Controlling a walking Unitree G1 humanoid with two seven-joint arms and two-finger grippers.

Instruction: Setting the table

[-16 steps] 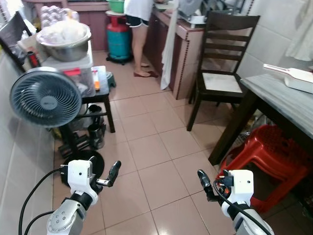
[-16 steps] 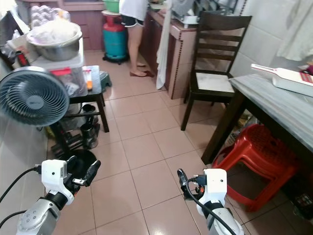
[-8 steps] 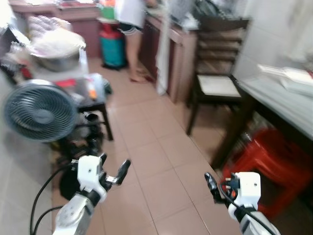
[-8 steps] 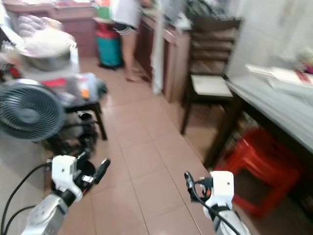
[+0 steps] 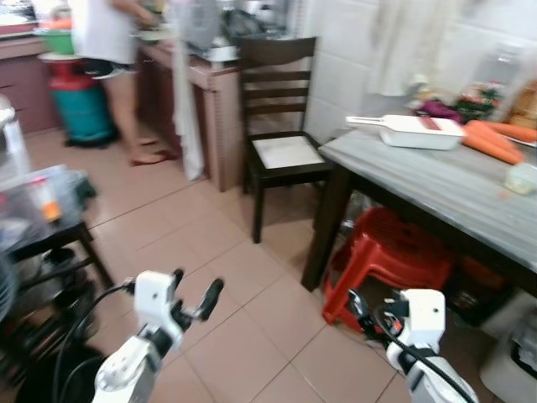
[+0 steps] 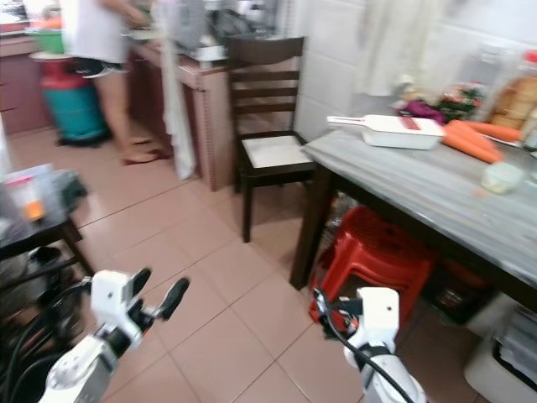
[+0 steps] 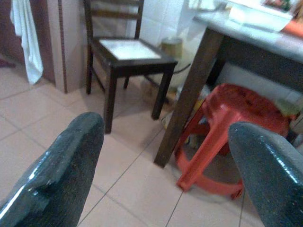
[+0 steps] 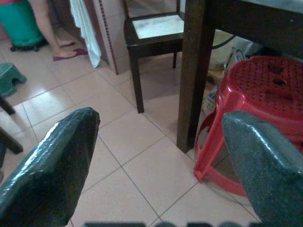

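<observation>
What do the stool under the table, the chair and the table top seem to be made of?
The stool looks like red moulded plastic: glossy, with small holes in the seat. The chair seems to be dark stained wood with slats in its back and a pale seat panel. The table top shows grey streaks, perhaps stone or a laminate; its leg looks like dark wood.

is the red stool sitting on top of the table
No, the red stool stands on the floor tiles beneath the table, beside its dark leg.

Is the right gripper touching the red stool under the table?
Apart. The right wrist view shows a finger of the open right gripper in front of the red stool, not against it.
</observation>
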